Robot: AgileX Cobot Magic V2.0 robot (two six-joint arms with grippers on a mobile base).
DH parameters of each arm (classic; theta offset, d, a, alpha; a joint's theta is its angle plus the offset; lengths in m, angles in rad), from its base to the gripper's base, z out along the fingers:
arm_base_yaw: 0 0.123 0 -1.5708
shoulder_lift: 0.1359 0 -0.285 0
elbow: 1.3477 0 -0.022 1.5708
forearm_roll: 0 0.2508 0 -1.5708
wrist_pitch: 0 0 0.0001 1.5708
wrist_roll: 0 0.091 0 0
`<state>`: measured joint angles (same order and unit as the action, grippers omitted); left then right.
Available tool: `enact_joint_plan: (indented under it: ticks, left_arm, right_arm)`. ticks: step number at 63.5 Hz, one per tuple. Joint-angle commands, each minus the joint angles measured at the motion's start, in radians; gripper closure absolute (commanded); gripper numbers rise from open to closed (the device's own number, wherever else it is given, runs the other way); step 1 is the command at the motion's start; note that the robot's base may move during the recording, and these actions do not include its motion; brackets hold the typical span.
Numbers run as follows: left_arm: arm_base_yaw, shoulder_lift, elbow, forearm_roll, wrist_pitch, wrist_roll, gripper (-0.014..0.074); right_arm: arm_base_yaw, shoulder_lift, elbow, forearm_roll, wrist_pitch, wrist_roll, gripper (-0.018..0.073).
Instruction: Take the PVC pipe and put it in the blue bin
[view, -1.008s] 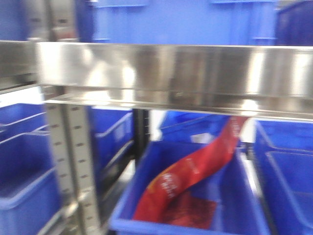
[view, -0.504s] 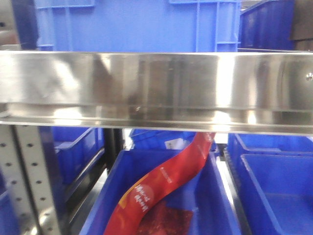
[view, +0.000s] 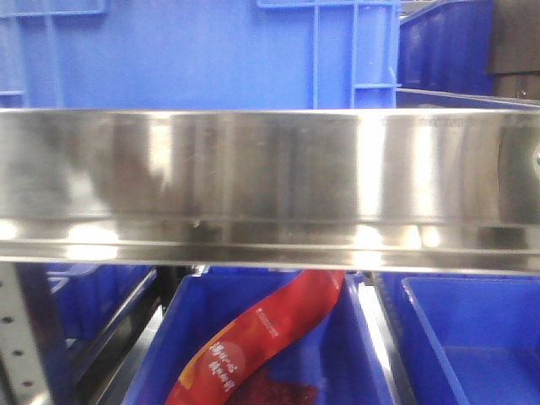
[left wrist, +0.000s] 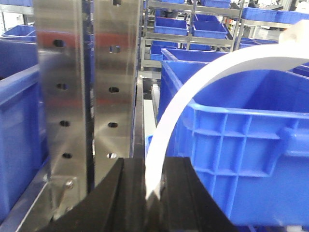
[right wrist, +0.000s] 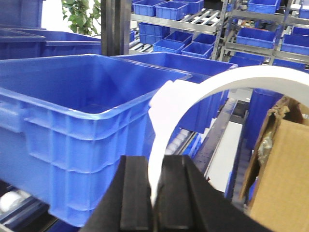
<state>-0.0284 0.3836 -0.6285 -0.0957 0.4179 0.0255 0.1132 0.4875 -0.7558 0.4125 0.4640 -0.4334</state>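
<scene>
Each wrist view shows a white curved PVC pipe piece held by a gripper. My left gripper [left wrist: 154, 193] is shut on one PVC pipe [left wrist: 169, 121], which rises from the black jaws and arcs right in front of a blue bin [left wrist: 241, 145]. My right gripper [right wrist: 155, 193] is shut on another white arc [right wrist: 251, 75] with a flat tab at its near bend; a large open blue bin [right wrist: 72, 116] stands to its left. Neither gripper shows in the front view.
A steel shelf rail [view: 270, 177] crosses the front view, with a blue crate [view: 211, 51] above and a bin holding a red packet [view: 253, 337] below. Perforated steel uprights [left wrist: 77, 96] stand left of the left gripper. A cardboard box [right wrist: 280, 169] sits right of the right gripper.
The front view has shifted right and closer to the shelf. The steel rail now sits lower and larger, and the perforated upright has slid off to the left edge.
</scene>
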Motion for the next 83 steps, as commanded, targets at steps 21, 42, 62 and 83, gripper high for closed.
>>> enact_joint_plan:
  ticks: [21,42,62,83]
  left_arm:
    - [-0.005,-0.008,-0.002,-0.005,-0.024,-0.001,0.0708]
    - [-0.005,-0.008,-0.002,-0.005,-0.024,-0.001,0.0708]
    - [-0.005,-0.008,-0.002,-0.005,-0.024,-0.001,0.0708]
    - [-0.005,-0.008,-0.002,-0.005,-0.024,-0.001,0.0708]
  right_arm:
    - [0.0,-0.004,0.001,-0.005,-0.026,-0.002,0.0715]
    - [0.0,-0.004,0.001,-0.005,-0.026,-0.002,0.0715]
    - [0.0,-0.004,0.001,-0.005,-0.026,-0.002,0.0715]
    - [0.0,-0.004,0.001,-0.005,-0.05,-0.002,0.0715]
